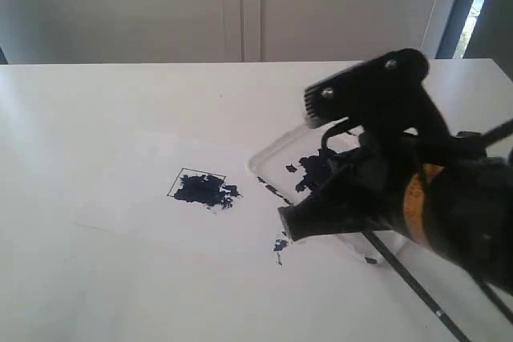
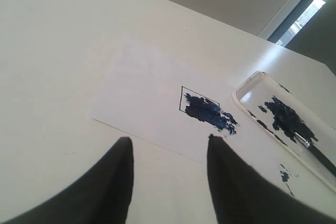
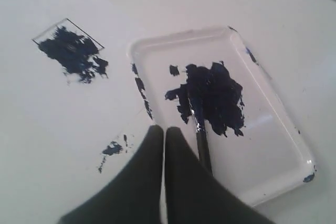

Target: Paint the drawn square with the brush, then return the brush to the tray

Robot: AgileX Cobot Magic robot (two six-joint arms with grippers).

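The drawn square (image 1: 198, 185) (image 2: 201, 108) (image 3: 70, 47) is a thin black outline on white paper, with dark blue paint that spills past one side. The clear tray (image 1: 258, 159) (image 2: 243, 89) (image 3: 273, 129) lies beside it with a paint blot in its middle. The brush (image 3: 201, 145) (image 2: 317, 156) (image 1: 409, 278) lies in the tray, tip in the blot, handle sticking out over the rim. My right gripper (image 3: 164, 129) (image 1: 287, 223) hovers at the tray's rim, shut and empty, with the brush right beside it. Open and empty, my left gripper (image 2: 168, 141) hangs near the paper's edge.
A white paper sheet (image 2: 139, 90) (image 1: 132, 186) carries the square on the white table. A stray paint splatter (image 1: 280, 244) (image 3: 112, 149) (image 2: 284, 176) marks the table next to the tray. Smudges dot the tray's rim. A wall stands behind the table's far edge.
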